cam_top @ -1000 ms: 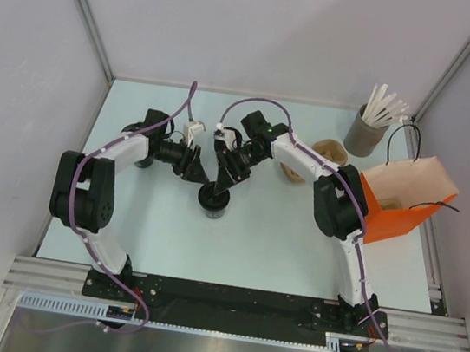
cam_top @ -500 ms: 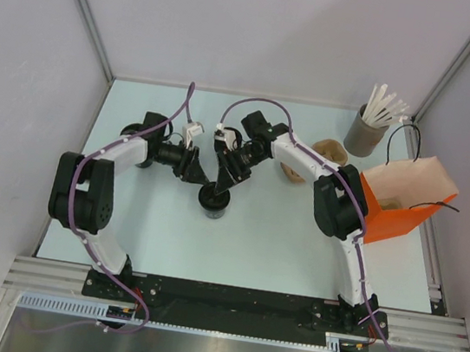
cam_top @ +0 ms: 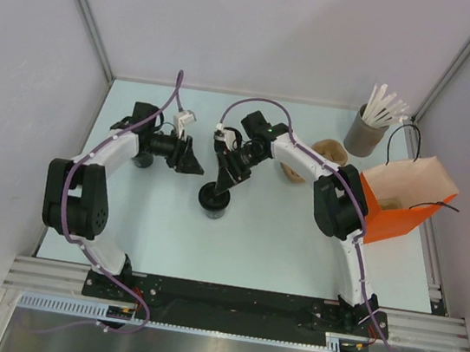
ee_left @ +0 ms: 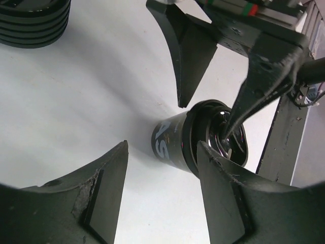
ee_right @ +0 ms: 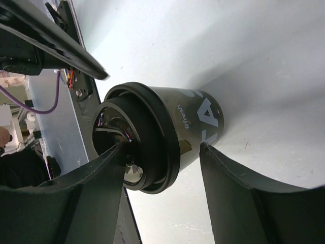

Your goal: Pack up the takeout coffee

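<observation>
While the left end effector (cam_top: 193,166) hangs spread at ten o'clock, we should centre our spread right end effector (ee_right: 161,146) around the cup (ee_left: 170,140) before squeezing.

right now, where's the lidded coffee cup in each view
top external: coffee cup just left of centre, at the right gripper tips.
left wrist: centre-right, seen side-on, lid to the right.
right wrist: centre, lid to the left.
shared landmark: the right gripper straddling the lid rim.
</observation>
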Controlling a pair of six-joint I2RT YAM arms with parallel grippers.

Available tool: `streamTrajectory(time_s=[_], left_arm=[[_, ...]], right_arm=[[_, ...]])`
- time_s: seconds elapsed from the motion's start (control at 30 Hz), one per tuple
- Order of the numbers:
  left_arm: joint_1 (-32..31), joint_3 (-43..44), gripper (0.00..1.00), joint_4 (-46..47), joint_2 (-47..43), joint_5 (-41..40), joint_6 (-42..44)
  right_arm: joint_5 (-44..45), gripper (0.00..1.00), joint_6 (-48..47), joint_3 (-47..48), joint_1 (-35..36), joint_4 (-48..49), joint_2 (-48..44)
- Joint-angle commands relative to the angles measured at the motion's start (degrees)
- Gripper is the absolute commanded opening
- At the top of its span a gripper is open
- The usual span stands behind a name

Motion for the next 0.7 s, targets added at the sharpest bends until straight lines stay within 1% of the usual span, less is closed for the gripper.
streamTrajectory(time_s=[0.0,0.13,0.2,0.5,0.67], left_arm=[[1.81,-2.00,0.61,-3.94,-3.04,4.07,5.61],[2.78,-4.30,0.58,-9.02,-2.61,6.00,10.89],[2.78,-5.26,0.58,-9.92,-2.60,7.23,12.65],[2.61,-5.36,0.58,-10.28,-0.94,9.78,12.83],[1.73,-5.88,0.58,-8.43,-0.58,8.12,11.52]], right_arm=[[4.13,0.63,-2.48,0.88,0.36,-0.18,0.78],[4.13,0.63,-2.48,0.96,0.36,-0.26,0.70],[4.13,0.64,-2.30,0.88,0.36,-0.18,0.61],[4.22,0.64,-2.12,0.70,0.63,0.00,0.69],[4.49,0.64,-2.21,0.70,0.71,0.00,0.61]])
